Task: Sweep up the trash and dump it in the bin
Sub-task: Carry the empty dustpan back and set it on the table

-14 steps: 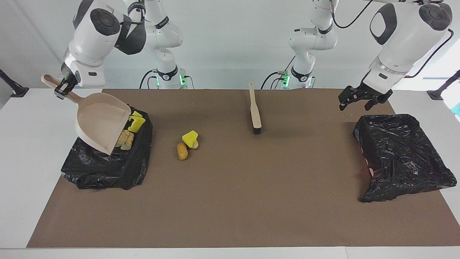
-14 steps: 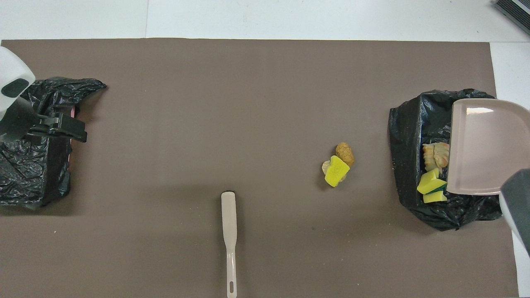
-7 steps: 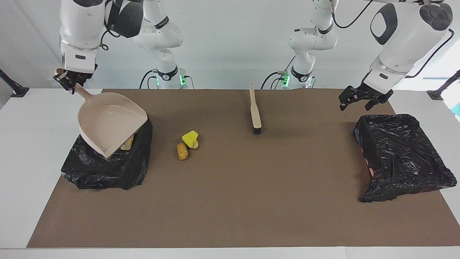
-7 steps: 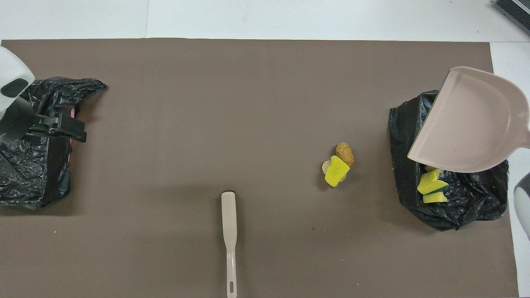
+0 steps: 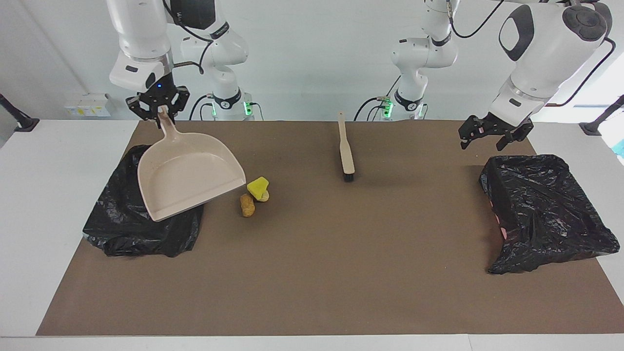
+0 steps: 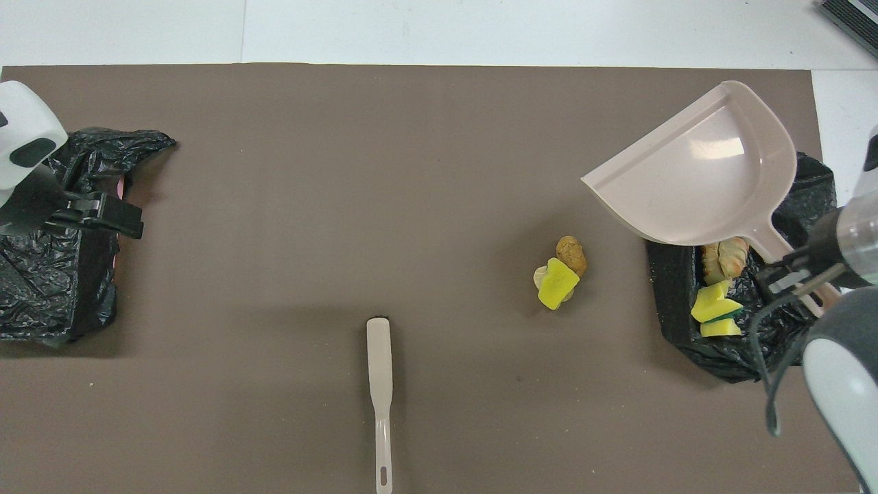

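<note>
My right gripper [image 5: 161, 115] [image 6: 797, 278] is shut on the handle of the beige dustpan [image 5: 187, 178] [image 6: 699, 171]. The empty pan hangs tilted over the black-lined bin [image 5: 141, 229] [image 6: 741, 350] at the right arm's end, its open lip toward the mat's middle. Yellow sponge chunks [image 6: 715, 310] and a tan lump [image 6: 726, 255] lie in that bin. More trash [image 5: 253, 195] [image 6: 560, 274], a yellow chunk with tan lumps, sits on the brown mat beside the bin. My left gripper [image 5: 481, 140] [image 6: 130, 221] waits open over the other bin.
A beige hand brush [image 5: 345, 148] [image 6: 379, 384] lies on the mat nearer to the robots than the loose trash, bristles pointing away from them. A second black-lined bin [image 5: 546, 209] [image 6: 48, 288] stands at the left arm's end.
The right arm has swung the dustpan up from its tipped pose over the bin and turned it toward the mat's middle. Trash it held now lies in the bin. The left arm barely moved.
</note>
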